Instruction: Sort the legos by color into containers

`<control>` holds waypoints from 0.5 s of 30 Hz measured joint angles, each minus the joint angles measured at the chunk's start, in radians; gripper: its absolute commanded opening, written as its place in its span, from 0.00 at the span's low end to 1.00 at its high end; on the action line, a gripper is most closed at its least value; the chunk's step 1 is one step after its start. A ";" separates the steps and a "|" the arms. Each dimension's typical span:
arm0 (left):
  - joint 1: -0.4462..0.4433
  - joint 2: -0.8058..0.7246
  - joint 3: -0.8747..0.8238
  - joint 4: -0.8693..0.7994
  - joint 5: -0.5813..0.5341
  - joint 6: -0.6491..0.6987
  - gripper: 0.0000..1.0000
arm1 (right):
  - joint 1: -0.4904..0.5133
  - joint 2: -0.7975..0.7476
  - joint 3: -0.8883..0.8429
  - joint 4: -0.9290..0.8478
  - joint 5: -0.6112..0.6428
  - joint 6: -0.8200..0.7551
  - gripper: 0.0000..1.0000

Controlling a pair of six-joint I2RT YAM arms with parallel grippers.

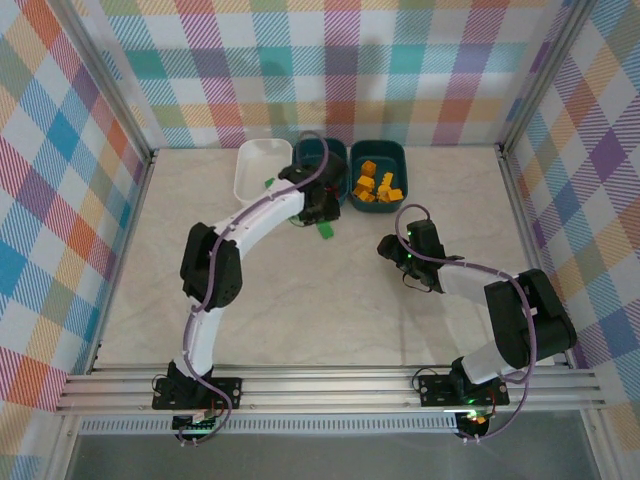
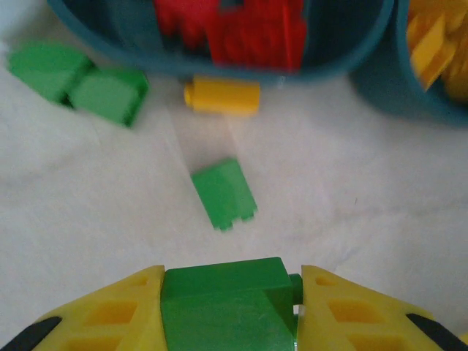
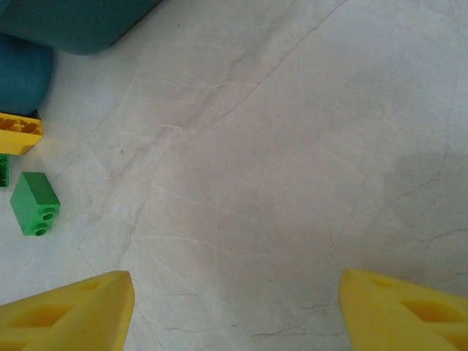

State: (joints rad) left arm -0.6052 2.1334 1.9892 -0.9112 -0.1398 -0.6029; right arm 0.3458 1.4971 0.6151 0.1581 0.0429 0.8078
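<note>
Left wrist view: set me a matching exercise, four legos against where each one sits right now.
Things
1. red legos
2. yellow lego
3. mid-frame green lego
4. nearest green lego

Places
A. held in the left tool
B. on the table, just outside the teal tub
C. inside the teal tub
D. alone on the table, apart from the tub

Pairs: 1-C, 2-B, 3-D, 4-A

I can't read any text, label, brand, number or sign anywhere in these views from my station.
</note>
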 measured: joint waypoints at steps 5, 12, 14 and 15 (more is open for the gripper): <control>0.221 0.069 0.153 -0.006 0.032 0.035 0.35 | 0.000 0.004 0.000 0.003 -0.003 0.000 0.74; 0.420 0.365 0.517 -0.082 0.111 0.117 0.37 | 0.000 0.024 0.015 -0.002 -0.003 -0.005 0.74; 0.422 0.398 0.532 -0.100 0.126 0.129 0.39 | 0.000 0.029 0.020 -0.002 -0.004 -0.007 0.74; 0.420 0.408 0.534 -0.110 0.136 0.132 0.42 | 0.000 0.030 0.021 -0.002 -0.005 -0.008 0.74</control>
State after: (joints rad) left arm -0.1848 2.5416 2.5229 -1.0214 -0.0040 -0.4709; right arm 0.3458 1.5272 0.6357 0.1558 0.0383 0.8001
